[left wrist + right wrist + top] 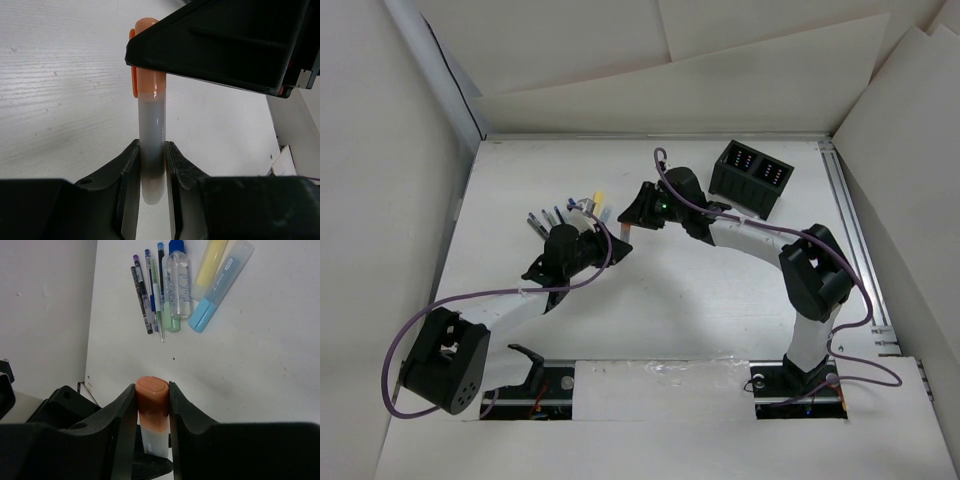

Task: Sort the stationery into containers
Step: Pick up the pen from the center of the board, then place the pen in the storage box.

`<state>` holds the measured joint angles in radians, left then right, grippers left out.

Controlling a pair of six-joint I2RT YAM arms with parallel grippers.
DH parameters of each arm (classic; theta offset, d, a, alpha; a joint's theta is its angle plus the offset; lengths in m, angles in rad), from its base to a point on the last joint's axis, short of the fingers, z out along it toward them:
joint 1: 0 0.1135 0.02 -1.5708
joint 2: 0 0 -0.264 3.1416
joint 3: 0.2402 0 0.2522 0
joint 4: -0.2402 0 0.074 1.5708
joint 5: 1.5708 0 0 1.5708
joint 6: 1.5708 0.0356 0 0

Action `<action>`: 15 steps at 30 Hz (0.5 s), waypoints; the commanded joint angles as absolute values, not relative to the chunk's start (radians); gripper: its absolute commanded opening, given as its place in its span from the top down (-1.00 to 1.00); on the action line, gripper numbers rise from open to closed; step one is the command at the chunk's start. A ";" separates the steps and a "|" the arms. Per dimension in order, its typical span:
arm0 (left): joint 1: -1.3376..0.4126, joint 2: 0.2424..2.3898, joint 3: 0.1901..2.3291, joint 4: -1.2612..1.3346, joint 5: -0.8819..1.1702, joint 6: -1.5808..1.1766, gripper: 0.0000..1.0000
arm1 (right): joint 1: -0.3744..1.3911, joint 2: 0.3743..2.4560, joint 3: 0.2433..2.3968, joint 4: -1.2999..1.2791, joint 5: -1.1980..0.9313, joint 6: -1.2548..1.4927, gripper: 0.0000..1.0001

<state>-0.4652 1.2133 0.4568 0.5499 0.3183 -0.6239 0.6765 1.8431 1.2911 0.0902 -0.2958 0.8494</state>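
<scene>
Top view: the left claw [622, 244] and the right claw [633, 222] meet tip to tip at mid-table. The orange-capped marker [629, 234] bridges the two, though it shows small here. The loose stationery [570, 212] lies in a fan near the left claw, on its far left side. The black box [752, 178] with two compartments sits well apart from the right claw, off to its right – nothing of the fan can be made out inside it from here.

Left wrist view: the left claw is clamped on the marker's frosted barrel [151, 130], both pads touching it. The barrel runs straight out ahead of the fingers. Its orange cap [144, 60] is at the far end, tucked under the black body of the right claw. White table [60, 90] lies beneath.

Right wrist view: the right claw is pressed shut on the orange cap, a finger against each side, with the pale barrel running down between the fingers. Ahead of this claw, well apart on the table, lie slim pens [149, 295], a clear bottle with a blue cap [178, 285], a yellow highlighter [212, 262] and a blue highlighter [220, 287] – all side by side, none touched.
</scene>
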 commanded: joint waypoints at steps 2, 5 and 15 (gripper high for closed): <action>-0.471 1.198 0.459 0.594 0.318 -0.604 1.00 | 0.698 1.844 1.298 0.140 -0.310 0.850 0.68; -0.471 1.189 0.459 0.594 0.308 -0.614 0.63 | 0.698 1.835 1.289 0.140 -0.290 0.850 0.85; -0.471 1.073 0.428 0.594 0.288 -0.614 -0.32 | 0.629 1.798 1.279 0.140 -0.229 0.841 0.90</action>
<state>-0.4656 1.1416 0.4500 0.5495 0.2981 -0.6216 0.6598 1.8423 1.2797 0.0906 -0.2668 0.8490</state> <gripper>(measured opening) 0.652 0.334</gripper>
